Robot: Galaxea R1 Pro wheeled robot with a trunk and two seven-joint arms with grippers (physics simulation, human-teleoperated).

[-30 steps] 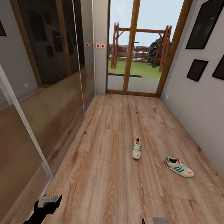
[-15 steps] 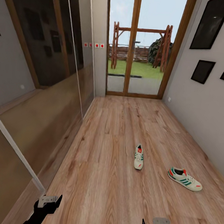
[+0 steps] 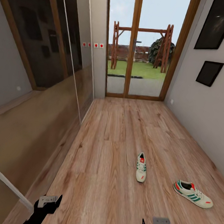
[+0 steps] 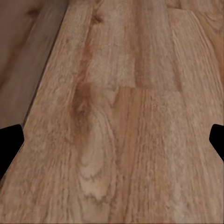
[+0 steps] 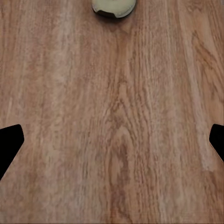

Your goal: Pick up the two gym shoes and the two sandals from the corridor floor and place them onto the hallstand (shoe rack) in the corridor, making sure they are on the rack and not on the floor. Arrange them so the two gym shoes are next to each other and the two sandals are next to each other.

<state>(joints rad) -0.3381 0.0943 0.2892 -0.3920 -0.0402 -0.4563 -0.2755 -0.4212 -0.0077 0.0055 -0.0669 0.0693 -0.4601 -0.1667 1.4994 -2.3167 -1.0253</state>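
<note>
Looking down the corridor from the head view, the two gym shoes lie on the wood floor [image 3: 101, 164] ahead: one shoe [image 3: 141, 167] points along the planks near the middle, the other shoe [image 3: 192, 193] lies angled off to the right, close to the grey wall [image 3: 205, 108]. They are well apart from each other. The left gripper [image 3: 49, 201] and right gripper [image 3: 157, 223] sit low at the bottom edge, both short of the shoes and holding nothing; whether they are spread cannot be judged here. A mirrored wardrobe [image 3: 43, 87] runs along the left side and a glazed door [image 3: 138, 50] closes the far end. Neither sandals nor rack are in view, so the carry route is unknown — a risk for planning.

In the left wrist view, dark fingertips [image 4: 10, 140] stand at opposite edges over bare planks — spread wide, empty.

In the right wrist view, the fingertips [image 5: 10, 140] are likewise spread and empty, with a pale shoe end [image 5: 114, 7] just ahead. Likely trouble: rolling on could nudge the nearer shoe, and the shoe by the wall leaves little room for the arm, so a reach there might scrape the wall.
</note>
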